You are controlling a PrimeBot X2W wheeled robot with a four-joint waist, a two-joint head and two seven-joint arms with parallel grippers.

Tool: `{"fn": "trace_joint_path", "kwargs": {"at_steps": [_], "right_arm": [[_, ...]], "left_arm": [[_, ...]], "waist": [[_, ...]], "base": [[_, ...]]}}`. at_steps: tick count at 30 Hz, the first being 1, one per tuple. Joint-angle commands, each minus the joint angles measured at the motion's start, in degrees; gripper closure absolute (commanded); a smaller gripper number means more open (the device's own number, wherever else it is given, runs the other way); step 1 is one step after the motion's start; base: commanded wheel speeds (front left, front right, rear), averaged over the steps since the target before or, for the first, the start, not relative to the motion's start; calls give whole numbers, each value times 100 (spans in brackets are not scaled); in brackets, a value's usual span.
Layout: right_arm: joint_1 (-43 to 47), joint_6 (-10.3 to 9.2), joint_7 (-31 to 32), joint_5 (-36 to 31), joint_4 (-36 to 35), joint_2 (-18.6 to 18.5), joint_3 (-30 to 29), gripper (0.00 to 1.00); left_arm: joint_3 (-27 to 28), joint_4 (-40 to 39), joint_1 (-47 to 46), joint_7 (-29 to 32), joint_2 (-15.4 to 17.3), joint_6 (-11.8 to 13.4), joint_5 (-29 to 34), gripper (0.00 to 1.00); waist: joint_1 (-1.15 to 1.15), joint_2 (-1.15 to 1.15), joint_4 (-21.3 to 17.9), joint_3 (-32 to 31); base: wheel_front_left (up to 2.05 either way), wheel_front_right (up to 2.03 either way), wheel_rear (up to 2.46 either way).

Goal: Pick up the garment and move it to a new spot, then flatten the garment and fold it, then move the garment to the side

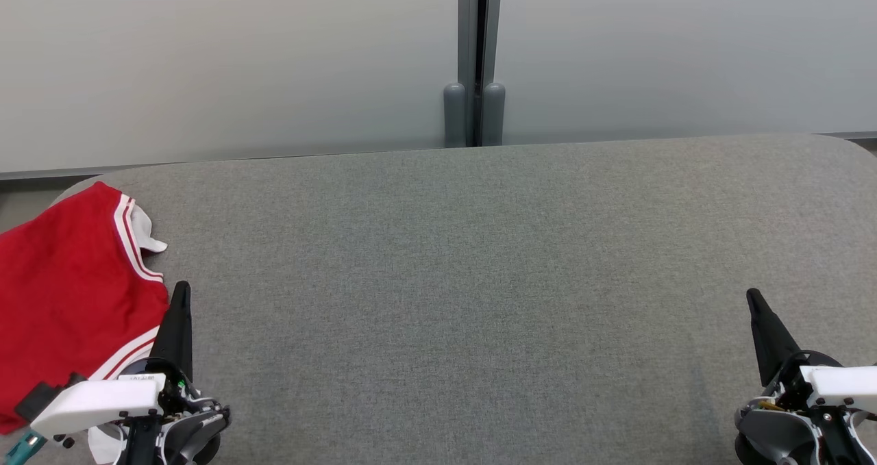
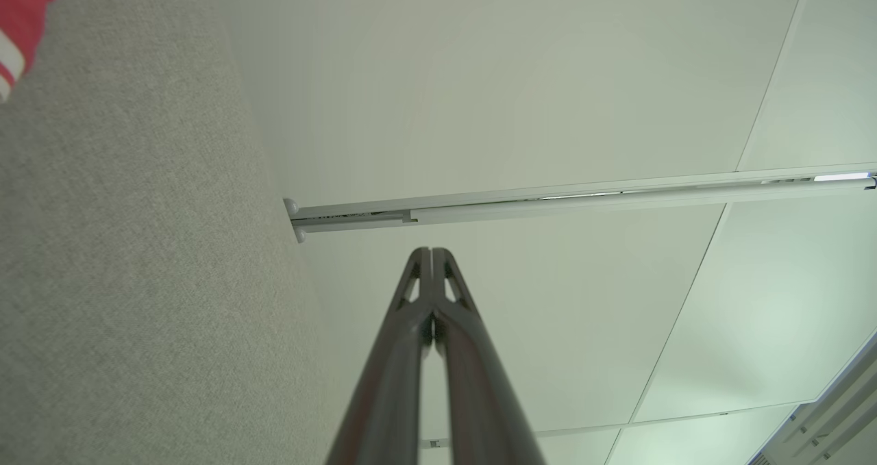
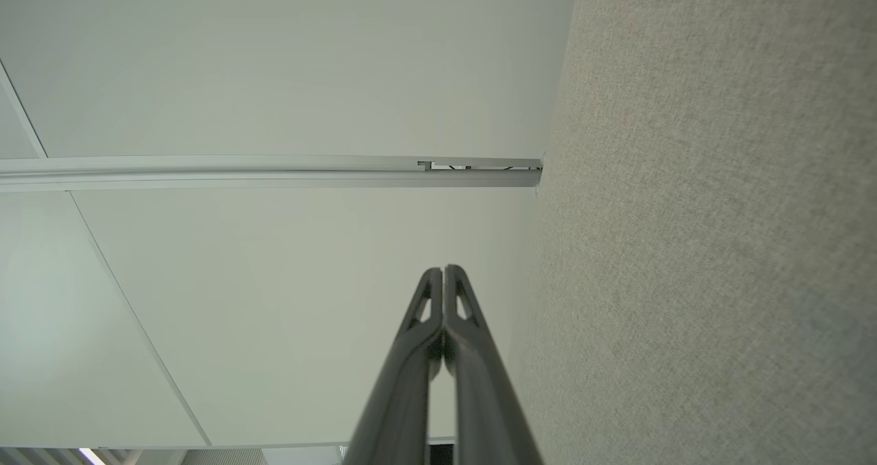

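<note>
The garment (image 1: 65, 294) is red with white-and-red striped trim and lies at the far left of the grey fabric table (image 1: 466, 280), partly over its left edge. A corner of the garment (image 2: 20, 20) shows at the top left of the left wrist view. My left gripper (image 1: 181, 290) rests at the lower left, just right of the garment's trimmed edge, fingers shut together with nothing between them (image 2: 431, 253). At the lower right my right gripper (image 1: 752, 295) is also shut and empty (image 3: 444, 270), far from the garment.
A pale partition wall (image 1: 240, 61) rises behind the table, with a dark vertical seam and two grey posts (image 1: 474, 112) at its middle. The table's far corners are rounded.
</note>
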Motion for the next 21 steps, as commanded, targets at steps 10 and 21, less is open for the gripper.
{"fn": "trace_joint_path", "kwargs": {"at_steps": [10,21], "right_arm": [[-30,3,13,12,8,-30,-5,100],[-30,3,13,12,8,-30,-5,100]], "left_arm": [[22,-1,-61,12,34,-25,-2,100],[22,-1,-61,12,33,-25,-2,100]], "waist": [[0,0,0,0],[0,0,0,0]], "base": [[0,0,0],[0,0,0]]}}
